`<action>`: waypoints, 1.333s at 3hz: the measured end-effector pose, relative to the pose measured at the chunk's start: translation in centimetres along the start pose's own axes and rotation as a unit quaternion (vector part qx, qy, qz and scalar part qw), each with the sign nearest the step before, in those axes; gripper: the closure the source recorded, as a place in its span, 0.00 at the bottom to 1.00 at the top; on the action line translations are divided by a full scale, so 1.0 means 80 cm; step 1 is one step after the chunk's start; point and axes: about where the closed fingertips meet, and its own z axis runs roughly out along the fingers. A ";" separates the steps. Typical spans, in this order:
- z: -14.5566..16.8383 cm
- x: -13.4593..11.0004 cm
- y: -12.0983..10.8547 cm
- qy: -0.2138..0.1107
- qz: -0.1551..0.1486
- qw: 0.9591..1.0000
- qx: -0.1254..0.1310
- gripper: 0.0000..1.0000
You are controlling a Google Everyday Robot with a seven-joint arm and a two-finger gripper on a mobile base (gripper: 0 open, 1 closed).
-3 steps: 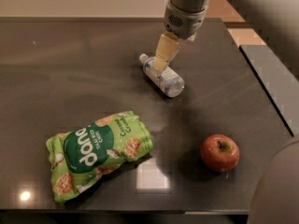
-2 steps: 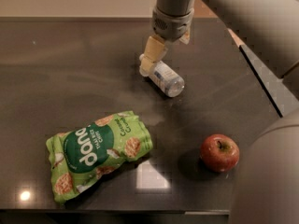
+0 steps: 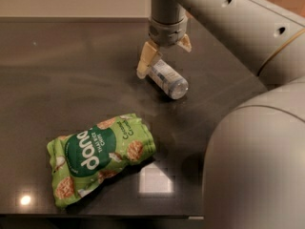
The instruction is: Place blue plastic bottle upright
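The blue plastic bottle (image 3: 167, 78) lies on its side on the dark table (image 3: 71, 70), its base toward the front right and its cap end under the gripper. My gripper (image 3: 164, 53) hangs from above over the cap end. It is open, with one tan finger (image 3: 145, 61) at the bottle's left and the other finger (image 3: 185, 43) behind it at the right. The cap itself is hidden by the gripper.
A green snack bag (image 3: 100, 156) lies flat at the front left. My arm's large grey links (image 3: 257, 147) fill the right side and hide that part of the table. The table's front edge (image 3: 95, 215) runs along the bottom.
The gripper has shifted left and lower over the bottle's cap end, with its fingers now spread on both sides. The arm swung across and hides the red apple at the right.
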 end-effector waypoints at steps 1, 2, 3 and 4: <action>0.018 -0.014 -0.007 0.009 0.019 1.000 -0.006 0.00; 0.034 -0.025 -0.014 0.016 0.030 0.999 -0.010 0.00; 0.046 -0.030 -0.015 0.022 0.033 0.999 -0.015 0.00; 0.054 -0.029 -0.015 0.027 0.034 0.999 -0.019 0.18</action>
